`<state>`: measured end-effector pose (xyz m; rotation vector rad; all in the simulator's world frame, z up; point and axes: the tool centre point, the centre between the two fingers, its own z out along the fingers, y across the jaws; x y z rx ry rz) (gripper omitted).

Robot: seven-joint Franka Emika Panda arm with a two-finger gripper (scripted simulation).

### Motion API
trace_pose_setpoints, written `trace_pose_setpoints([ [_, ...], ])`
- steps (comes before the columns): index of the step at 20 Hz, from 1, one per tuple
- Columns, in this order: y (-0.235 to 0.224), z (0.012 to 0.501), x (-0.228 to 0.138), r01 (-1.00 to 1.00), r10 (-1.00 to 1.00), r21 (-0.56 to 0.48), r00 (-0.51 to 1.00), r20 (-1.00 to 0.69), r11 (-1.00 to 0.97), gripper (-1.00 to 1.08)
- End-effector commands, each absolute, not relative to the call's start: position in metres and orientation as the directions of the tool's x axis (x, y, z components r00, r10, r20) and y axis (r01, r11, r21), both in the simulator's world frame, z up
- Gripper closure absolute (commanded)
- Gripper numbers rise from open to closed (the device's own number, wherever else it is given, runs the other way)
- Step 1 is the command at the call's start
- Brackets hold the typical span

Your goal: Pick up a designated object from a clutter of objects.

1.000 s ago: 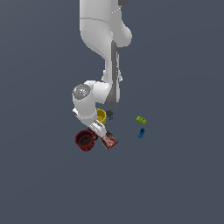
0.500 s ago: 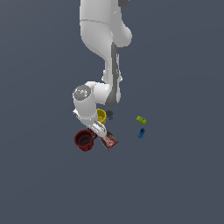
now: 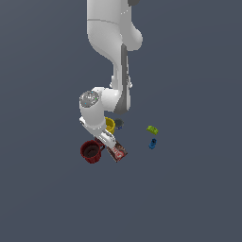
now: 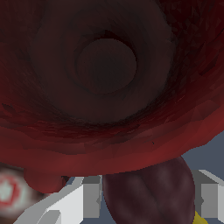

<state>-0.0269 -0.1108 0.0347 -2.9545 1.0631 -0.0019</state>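
Down low among the clutter: gripper (image 4: 148,199) astride the small dark maroon ball (image 4: 151,192), one pale grey finger (image 4: 91,199) on each flank — whether the pads already press on it, or merely bracket it, cannot be told. Lies pressed close against the outer wall of the red mug (image 4: 109,87), whose dark hollow and lumpy, matte rim fill most of the wrist view. Looks rigid, smooth and faintly lobed, likely light; a rounded skin of that sort probably slips, so best pinched across its widest middle, pads squarely opposed, clear of the mug. Just beyond — a blurred edge of the dark-red flat packet (image 4: 11,192) with pale printing, and a sliver of the yellow cup (image 4: 200,218). Seen from outside, arm bent low over red mug (image 3: 90,151), packet (image 3: 118,151) and cup (image 3: 110,124), ball hidden under the wrist; green block (image 3: 151,129) and blue piece (image 3: 152,143) well apart toward the exterior view's right.
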Motion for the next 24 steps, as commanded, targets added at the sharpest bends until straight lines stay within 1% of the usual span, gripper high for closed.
trace_pose_setpoints([
  [1,-0.108,0.041,-0.027,-0.636,-0.636,-0.003,0.771,0.002,-0.771,1.08],
  [6,-0.099,0.064,-0.029,-0.637,-0.637,-0.003,0.771,0.001,-0.771,1.08],
  [11,-0.086,0.098,-0.032,-0.638,-0.638,-0.003,0.77,0.001,-0.77,1.08],
  [24,-0.036,0.229,-0.041,-0.64,-0.64,0.001,0.769,0.003,-0.769,1.08],
])
